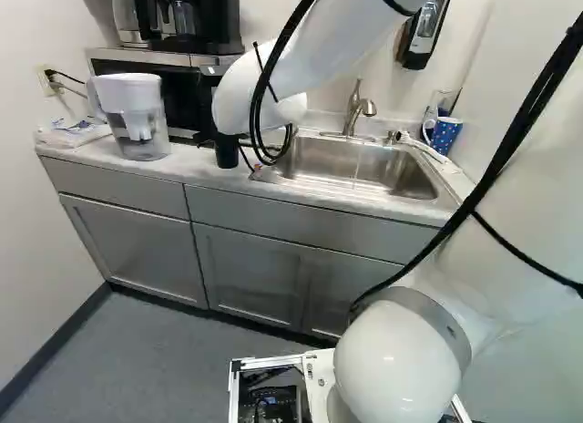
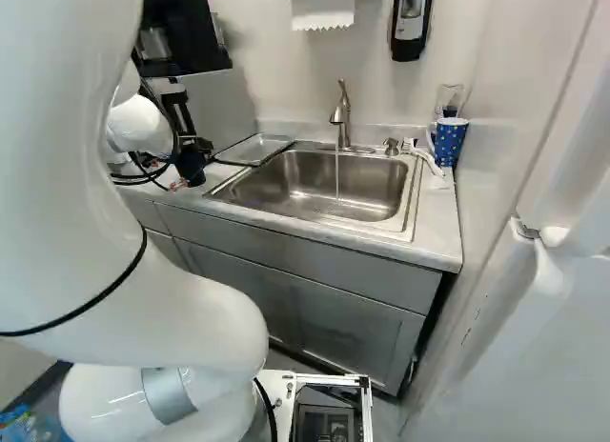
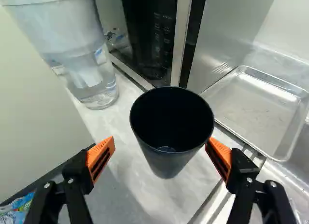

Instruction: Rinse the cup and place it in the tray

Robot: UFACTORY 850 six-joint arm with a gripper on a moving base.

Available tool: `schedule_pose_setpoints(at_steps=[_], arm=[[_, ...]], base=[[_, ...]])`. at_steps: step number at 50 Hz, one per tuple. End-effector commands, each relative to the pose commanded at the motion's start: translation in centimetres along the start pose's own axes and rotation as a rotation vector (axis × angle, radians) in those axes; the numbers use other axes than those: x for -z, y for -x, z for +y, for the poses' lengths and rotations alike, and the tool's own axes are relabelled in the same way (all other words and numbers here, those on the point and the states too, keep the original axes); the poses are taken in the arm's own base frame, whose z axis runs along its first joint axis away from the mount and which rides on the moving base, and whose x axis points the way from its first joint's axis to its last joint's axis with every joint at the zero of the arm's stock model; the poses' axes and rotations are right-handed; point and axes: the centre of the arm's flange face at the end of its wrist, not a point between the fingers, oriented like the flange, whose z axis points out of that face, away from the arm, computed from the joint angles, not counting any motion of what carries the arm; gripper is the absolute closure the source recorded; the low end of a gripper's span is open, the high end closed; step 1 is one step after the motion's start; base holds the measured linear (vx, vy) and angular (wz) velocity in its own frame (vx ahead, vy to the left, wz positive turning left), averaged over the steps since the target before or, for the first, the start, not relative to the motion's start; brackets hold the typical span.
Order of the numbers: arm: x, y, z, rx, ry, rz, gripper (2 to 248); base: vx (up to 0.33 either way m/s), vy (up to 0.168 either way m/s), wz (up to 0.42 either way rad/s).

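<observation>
Though contact is hard to judge, the black cup stands within the open claw, closer to one finger.

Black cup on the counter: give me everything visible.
Black cup: smooth, probably plastic, round wide rim tapering to a narrower base, no handle. Stands upright on the counter, mouth up, between the water filter pitcher and the metal tray. Inside, a glint at the bottom; can't tell whether it's wet. The pincer is open around it, one pad clear, contact at the other pad unclear.
</observation>
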Motion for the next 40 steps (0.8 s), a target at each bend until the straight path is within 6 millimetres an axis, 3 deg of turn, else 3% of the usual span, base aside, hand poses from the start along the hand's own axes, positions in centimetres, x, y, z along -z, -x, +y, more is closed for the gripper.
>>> schedule_pose_setpoints(at_steps=[40], arm=[[-1.0,2.6,0.5,-0.005,0.010,0.113,3]], base=[[0.000,0.000,0.000]])
